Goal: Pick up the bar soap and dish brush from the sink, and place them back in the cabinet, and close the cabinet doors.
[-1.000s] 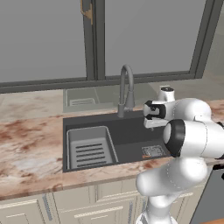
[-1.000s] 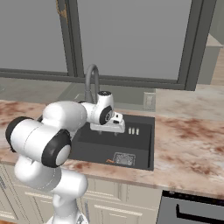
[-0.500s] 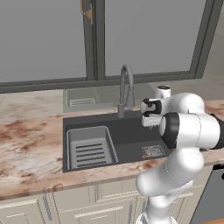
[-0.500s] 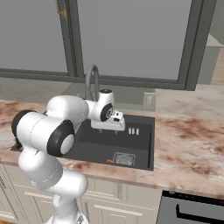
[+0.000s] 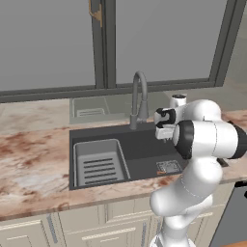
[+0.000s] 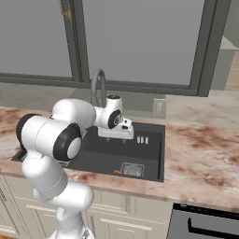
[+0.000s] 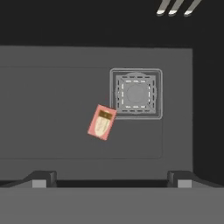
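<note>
The counter (image 5: 34, 154) is brown-and-cream marble and runs below a wide window (image 6: 140, 42). The sink (image 5: 144, 149) is a dark grey basin set into the counter. A curved grey faucet (image 5: 140, 99) stands at its rear edge. A pale grey slotted rack (image 5: 99, 161) occupies the left part of the basin. A square drain (image 7: 136, 93) lies in the basin floor.

The white arm (image 6: 51, 135) reaches over the sink. The gripper (image 7: 111, 177) hangs above the basin and points down. Its fingers (image 7: 41, 178) stand fully apart and hold nothing.

The soap (image 7: 102, 122), a small reddish block with a pale patch on it, lies tilted on the basin floor. It sits just beside the lower-left corner of the drain in the hand view.
</note>
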{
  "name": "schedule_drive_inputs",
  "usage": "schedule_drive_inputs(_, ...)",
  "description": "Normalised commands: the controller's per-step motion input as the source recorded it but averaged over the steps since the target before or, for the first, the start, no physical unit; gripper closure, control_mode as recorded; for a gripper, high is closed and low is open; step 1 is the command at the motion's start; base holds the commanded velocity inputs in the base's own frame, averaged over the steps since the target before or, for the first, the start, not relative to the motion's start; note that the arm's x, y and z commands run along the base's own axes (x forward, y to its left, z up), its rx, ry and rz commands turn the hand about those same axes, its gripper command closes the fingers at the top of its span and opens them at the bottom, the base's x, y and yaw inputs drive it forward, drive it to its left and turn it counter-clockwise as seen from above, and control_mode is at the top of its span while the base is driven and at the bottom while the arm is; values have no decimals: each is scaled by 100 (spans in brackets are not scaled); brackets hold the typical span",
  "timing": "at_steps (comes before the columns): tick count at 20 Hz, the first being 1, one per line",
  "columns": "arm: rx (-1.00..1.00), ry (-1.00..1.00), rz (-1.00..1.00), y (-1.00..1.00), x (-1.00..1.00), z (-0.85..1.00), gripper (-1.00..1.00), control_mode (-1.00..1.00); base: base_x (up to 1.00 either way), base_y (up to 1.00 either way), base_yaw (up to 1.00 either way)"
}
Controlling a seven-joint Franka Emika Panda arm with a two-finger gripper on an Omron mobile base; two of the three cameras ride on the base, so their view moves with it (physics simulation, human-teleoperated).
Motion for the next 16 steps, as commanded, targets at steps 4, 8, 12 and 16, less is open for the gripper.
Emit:
schedule_drive_inputs(4,0,0,0,0,8,-13,-100,-100,0,0,0)
schedule_drive_inputs(8,0,0,0,3,4,-20,-100,-100,0,0,0)
schedule_drive_inputs(12,0,0,0,6,1,-18,-100,-100,0,0,0)
schedule_drive_inputs(16,0,0,0,6,0,-19,-100,-100,0,0,0)
